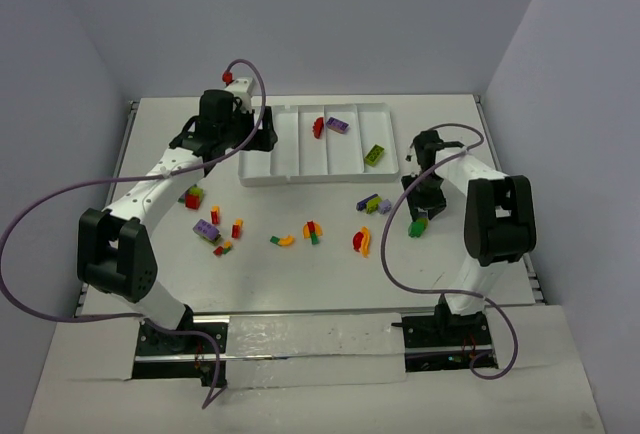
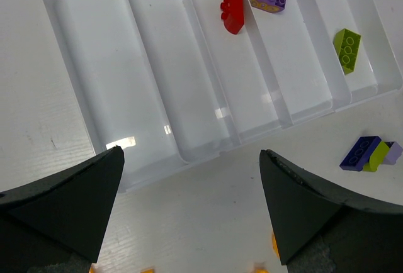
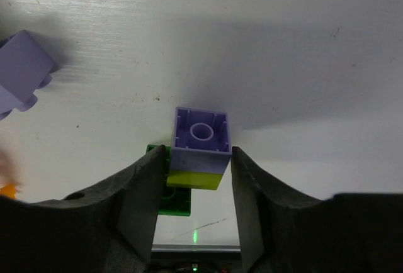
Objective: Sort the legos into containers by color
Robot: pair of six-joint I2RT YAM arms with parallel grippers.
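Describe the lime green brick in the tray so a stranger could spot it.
On the white table, find the flat white plastic tray. Its rightmost compartment holds one lime green rectangular brick; its neighbours are a purple brick and a red curved piece.

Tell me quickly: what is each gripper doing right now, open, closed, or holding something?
Left gripper: open, holding nothing.
Right gripper: closed on a lilac, lime and green brick stack.

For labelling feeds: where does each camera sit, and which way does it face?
Top external: above and behind, looking down on the table; left arm, right arm.
Left wrist: on that arm, facing the tray; open left gripper.
Right wrist: facing the table; right gripper flanks a lilac-lime brick.
Shared: first two show the red brick.
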